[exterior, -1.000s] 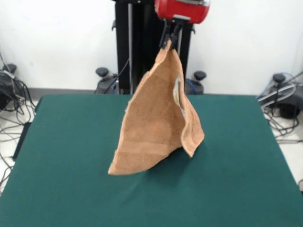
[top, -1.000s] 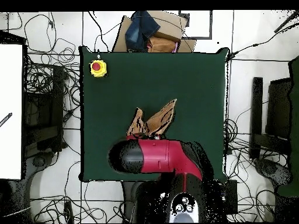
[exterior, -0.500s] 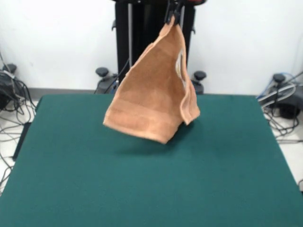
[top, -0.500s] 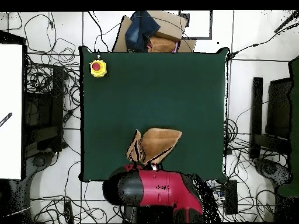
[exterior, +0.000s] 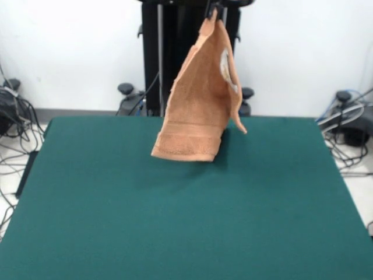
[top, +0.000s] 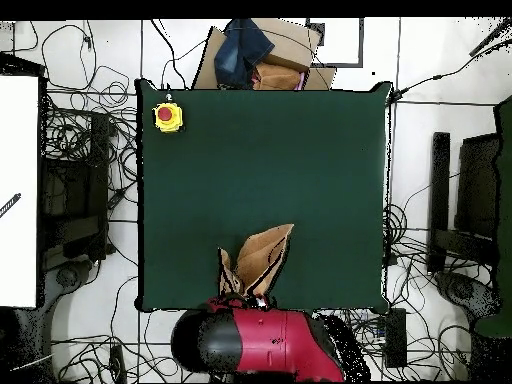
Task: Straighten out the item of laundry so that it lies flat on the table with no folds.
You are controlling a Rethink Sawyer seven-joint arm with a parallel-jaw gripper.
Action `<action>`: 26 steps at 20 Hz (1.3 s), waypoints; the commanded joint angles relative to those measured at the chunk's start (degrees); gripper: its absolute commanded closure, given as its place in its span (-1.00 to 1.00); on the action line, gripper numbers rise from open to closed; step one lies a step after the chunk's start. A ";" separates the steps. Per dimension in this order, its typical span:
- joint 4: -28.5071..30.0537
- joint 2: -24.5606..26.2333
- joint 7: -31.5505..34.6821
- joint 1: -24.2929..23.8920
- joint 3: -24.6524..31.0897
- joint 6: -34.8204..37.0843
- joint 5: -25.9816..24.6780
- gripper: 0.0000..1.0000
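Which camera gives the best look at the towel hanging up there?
The front view: the towel hangs full length from the tool, clear of the table. The overhead view shows only its folds from above, beside the red arm.

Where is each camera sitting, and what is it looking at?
Front view: sits across the table, facing the hanging towel; the gripper shows at the top.
Overhead view: looks straight down; the red arm covers the gripper.
Both show the towel and green table.
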 commanded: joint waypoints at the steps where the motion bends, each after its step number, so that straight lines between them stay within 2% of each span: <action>1: 3.27 1.00 -0.48 -0.15 3.28 2.58 -3.85 1.00; 7: 2.82 0.33 0.41 0.60 2.05 4.19 -5.12 1.00; 11: 5.06 -6.60 -3.25 0.32 2.08 10.83 -2.37 1.00; 15: 12.20 -11.58 -7.95 -3.04 2.43 8.08 -1.03 1.00; 17: 13.87 -14.13 -8.77 -3.33 1.19 8.63 -2.15 1.00; 21: 14.12 -21.43 -10.16 -1.64 -2.45 16.48 -4.53 1.00; 23: 14.24 -22.03 -10.15 -1.93 -2.35 17.19 -4.99 1.00; 26: 15.24 -17.68 -7.28 -3.36 0.02 11.37 -5.39 1.00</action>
